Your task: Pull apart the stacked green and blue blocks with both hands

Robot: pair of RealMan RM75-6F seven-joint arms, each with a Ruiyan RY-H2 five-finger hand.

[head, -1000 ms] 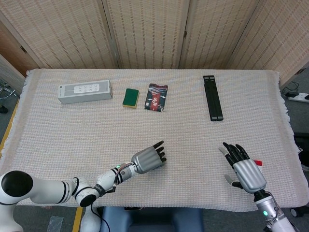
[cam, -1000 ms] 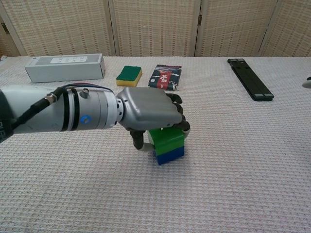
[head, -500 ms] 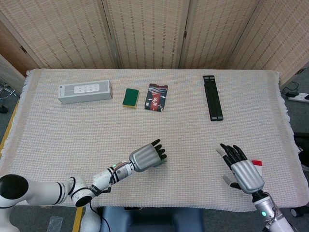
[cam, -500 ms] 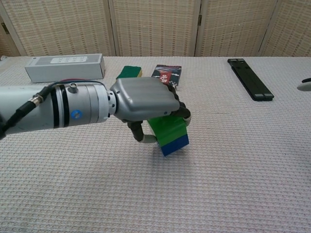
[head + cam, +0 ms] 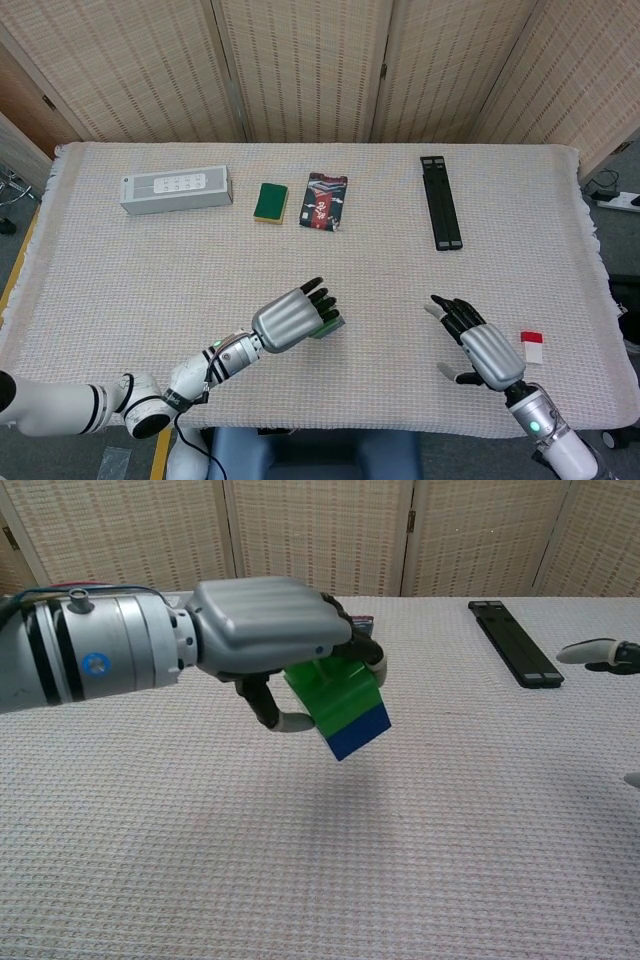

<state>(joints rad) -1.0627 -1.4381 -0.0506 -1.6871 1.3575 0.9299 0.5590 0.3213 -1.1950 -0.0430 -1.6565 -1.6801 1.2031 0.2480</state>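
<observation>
My left hand [image 5: 262, 630] [image 5: 290, 318] grips the stacked blocks and holds them tilted above the table. The green block [image 5: 330, 691] is on top, under my fingers, and the blue block [image 5: 358, 733] hangs below it, still joined. In the head view only a green edge of the stack [image 5: 331, 328] shows past the hand. My right hand [image 5: 477, 342] hovers open to the right, fingers spread, well apart from the blocks; in the chest view only the right hand's fingertips [image 5: 598, 652] reach in at the right edge.
Along the far side lie a white box [image 5: 176, 189], a green sponge [image 5: 270, 201], a dark packet [image 5: 323, 201] and a black bar [image 5: 441, 201]. A small red-and-white tag [image 5: 532, 347] lies near my right hand. The woven cloth [image 5: 150, 280] covers the table.
My left hand has lifted the green and blue stack off the table and tilted it. My right hand has moved left, toward the blocks.
</observation>
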